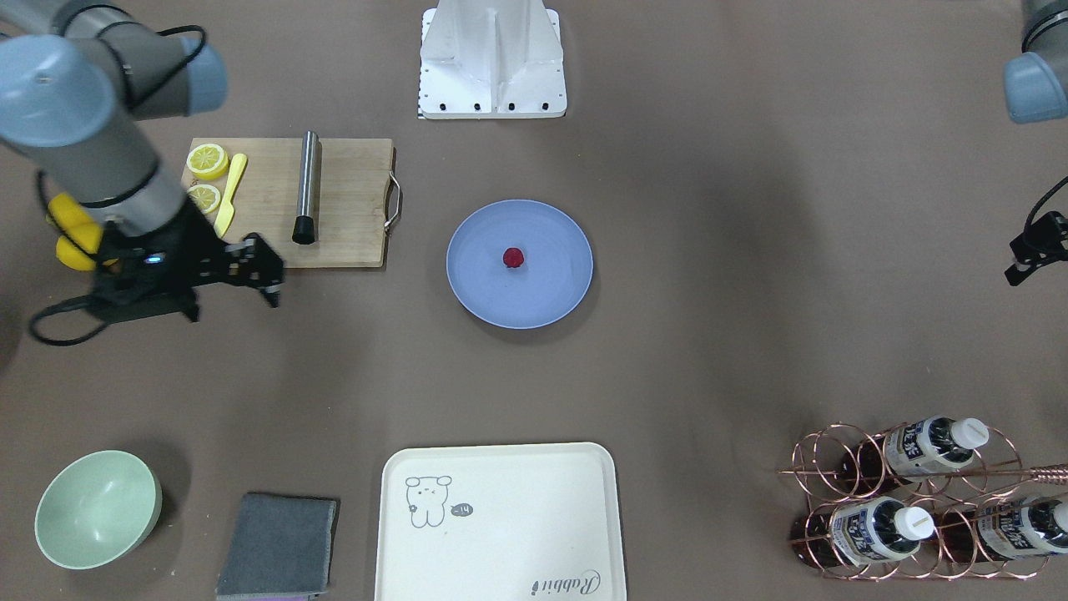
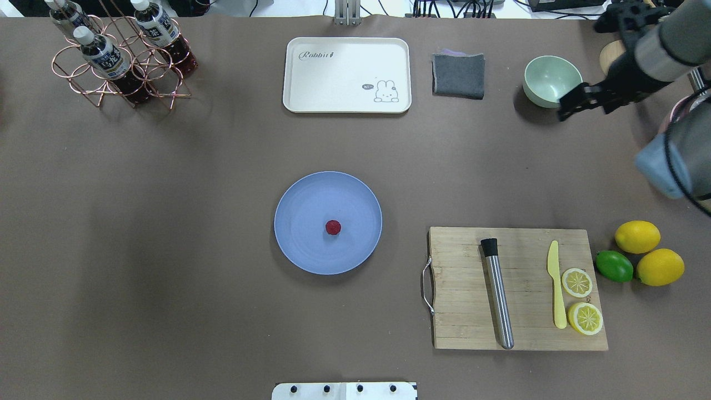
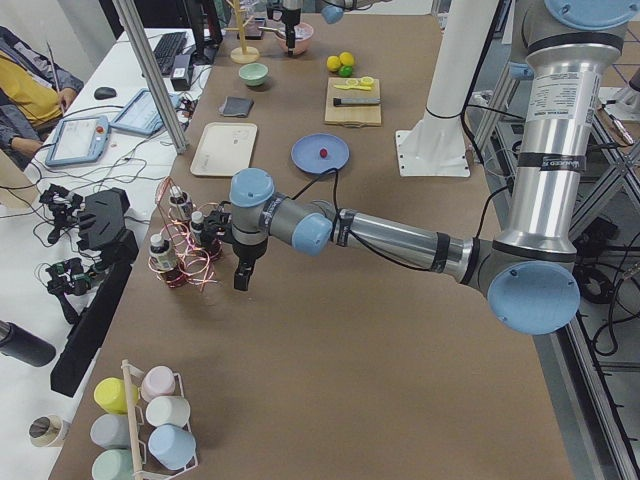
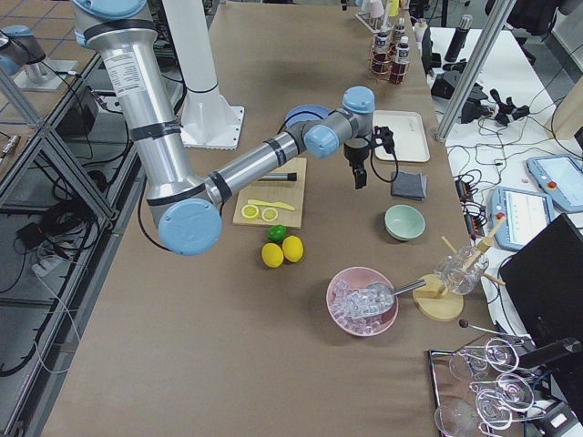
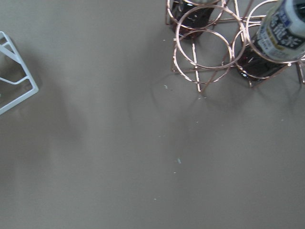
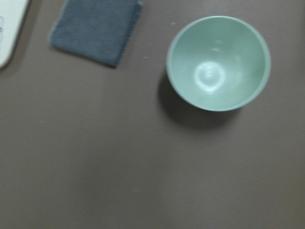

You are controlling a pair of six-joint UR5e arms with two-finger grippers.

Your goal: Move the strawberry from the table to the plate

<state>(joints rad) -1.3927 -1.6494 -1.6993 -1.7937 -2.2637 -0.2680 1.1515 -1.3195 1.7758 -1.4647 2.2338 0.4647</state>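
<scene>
The small dark-red strawberry [image 1: 513,257] [image 2: 333,226] lies near the middle of the round blue-grey plate [image 1: 551,292] [image 2: 300,244], which sits at the centre of the brown table [image 2: 166,222]. My right gripper [image 1: 271,274] [image 2: 565,108] hovers far from the plate, between the cutting board and the green bowl; it is open and holds nothing. The right wrist view shows no fingers. My left gripper [image 3: 240,282] hangs over the table beside the bottle rack, far from the plate. Only its edge [image 1: 1020,271] shows in the front view, but it is open.
A wooden cutting board [image 2: 461,311] holds a steel muddler [image 2: 498,300], a yellow knife [image 2: 555,289] and lemon slices. Whole lemons [image 2: 637,236] and a lime [image 2: 614,265] lie beside it. Far side: cream tray [image 2: 347,75], grey cloth [image 2: 458,75], green bowl [image 2: 547,78], copper bottle rack [image 2: 119,66].
</scene>
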